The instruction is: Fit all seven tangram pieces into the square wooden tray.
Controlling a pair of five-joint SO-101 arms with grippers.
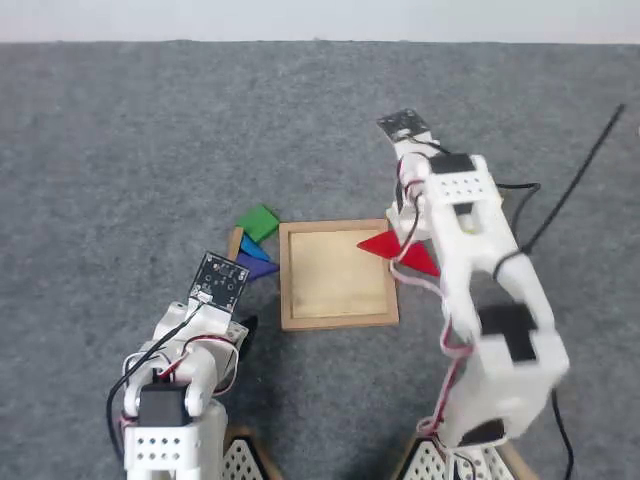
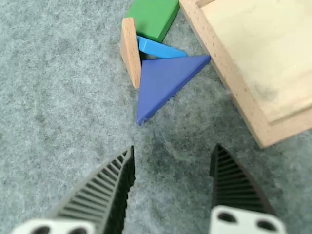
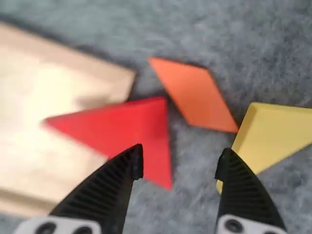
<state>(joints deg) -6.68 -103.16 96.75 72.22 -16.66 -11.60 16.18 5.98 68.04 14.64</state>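
1. The square wooden tray (image 1: 335, 322) lies on the grey felt mat (image 1: 120, 150) between the two arms; its floor is bare apart from one end of the flat red triangle (image 3: 122, 126), which lies across the rim on the right arm's side, part in and part out
2. The right gripper (image 3: 181, 148) hangs just above that red triangle, jaws spread and holding nothing; the orange parallelogram (image 3: 195, 95) and the yellow triangle (image 3: 270, 131) lie on the mat just beyond it
3. The left gripper (image 2: 174, 148) is likewise spread and empty, low over bare mat near the tip of the dark blue triangle (image 2: 163, 80); that triangle sits just beside the tray's outer wall, bunched with a light blue piece (image 2: 158, 48), a plain wooden piece (image 2: 130, 51) that seems tipped on edge, and a green block (image 2: 153, 17)
4. The step in hand looks like seating the red triangle: the right fingers would best close across the part resting on the mat, then lift it clear of the rim and lay it flat with its straight sides against a tray corner, leaving room for the other six
5. Propped on the rim, the red triangle probably sits tilted, so a shallow pinch could slip, and a sideways shove could drag the tray or knock the orange parallelogram
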